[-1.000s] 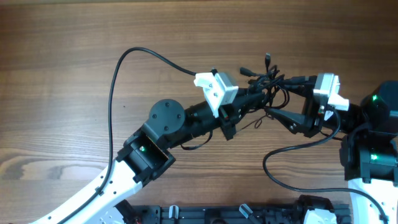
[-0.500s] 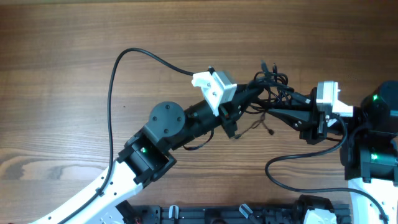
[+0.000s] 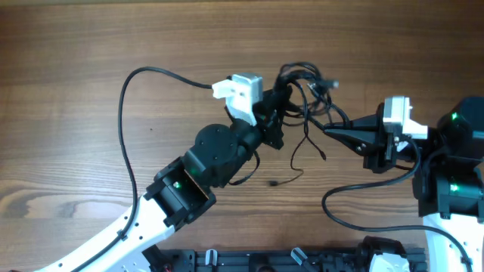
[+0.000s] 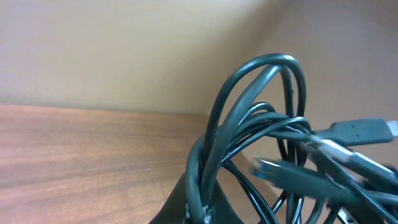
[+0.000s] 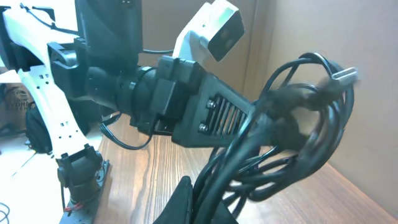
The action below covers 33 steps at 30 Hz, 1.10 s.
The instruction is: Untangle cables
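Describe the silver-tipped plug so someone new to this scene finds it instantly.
Above the wooden table, find the knot of black cables held between the left gripper and right gripper. At the knot's upper right edge one plug juts rightward. Unlike the all-black ends around it, its tip is whitish-silver.

We're looking at a robotics lab bench, no question. A bare wood-grain desk (image 3: 76, 60) carries two black-and-white robot arms, the left arm (image 3: 189, 181) and the right arm (image 3: 454, 174), both with green status lights (image 3: 456, 119) glowing on their housings. A black mounting rail (image 3: 249, 261) runs along the near edge, and from the right wrist you can see a clamp mount (image 5: 78, 177) bolted at the desk's side. A plain beige wall (image 4: 124, 50) sits behind, and a snarl of thin cables (image 3: 311, 89) hangs between the arms.
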Tool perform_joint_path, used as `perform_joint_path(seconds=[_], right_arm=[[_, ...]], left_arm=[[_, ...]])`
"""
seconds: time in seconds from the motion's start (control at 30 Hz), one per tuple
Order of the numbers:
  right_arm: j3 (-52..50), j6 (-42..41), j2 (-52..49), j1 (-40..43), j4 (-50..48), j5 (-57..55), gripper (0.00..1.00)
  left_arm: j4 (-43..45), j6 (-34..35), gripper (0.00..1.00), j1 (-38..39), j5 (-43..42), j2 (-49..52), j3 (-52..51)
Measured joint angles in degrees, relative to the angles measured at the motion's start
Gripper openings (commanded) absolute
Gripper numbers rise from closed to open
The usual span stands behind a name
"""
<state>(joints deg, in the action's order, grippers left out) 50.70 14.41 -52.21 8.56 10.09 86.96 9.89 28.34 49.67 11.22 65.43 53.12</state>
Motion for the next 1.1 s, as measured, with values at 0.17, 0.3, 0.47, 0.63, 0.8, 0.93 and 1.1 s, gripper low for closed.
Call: perform_joint_path(seconds=[0.17, 0.3, 0.47, 0.63, 0.8, 0.93, 1.1], right_arm=[[0.0, 0.1, 0.0, 0.0, 0.2, 0.0, 0.04], [0.0, -0.4, 0.0, 0.0, 1.9, -1.7, 0.22], [0.0, -12.1, 0.6, 0.0, 7.2, -21.7, 0.87], [0.0, -17.1, 0.6, 0.0, 7.4, -31.4, 0.93], [0.0, -15.9, 0.6, 0.0, 2.9, -25.2, 0.95], [0.0, -15.0, 0.7, 0.0, -4.7, -15.3, 0.95], [0.0, -15.0, 0.8, 0.0, -8.6, -10.9, 0.95]], left_arm=[[-0.9, 9.6, 0.04, 0.1, 8.8, 0.0, 0.0], [-1.0, 13.0, 0.04, 0.0, 11.9, 0.0, 0.0], [-1.1, 9.6, 0.04, -2.0, 13.7, -0.2, 0.0], [-1.1, -2.9, 0.04, -1.9, 7.1, -2.3, 0.0], [-1.2, -13.5, 0.04, -1.9, 0.4, -3.0, 0.0], [-2.3, -22.2, 0.04, -1.9, -5.3, -3.0, 0.0], [-2.9, -31.4, 0.04, -1.9, -13.3, -3.1, 0.0]])
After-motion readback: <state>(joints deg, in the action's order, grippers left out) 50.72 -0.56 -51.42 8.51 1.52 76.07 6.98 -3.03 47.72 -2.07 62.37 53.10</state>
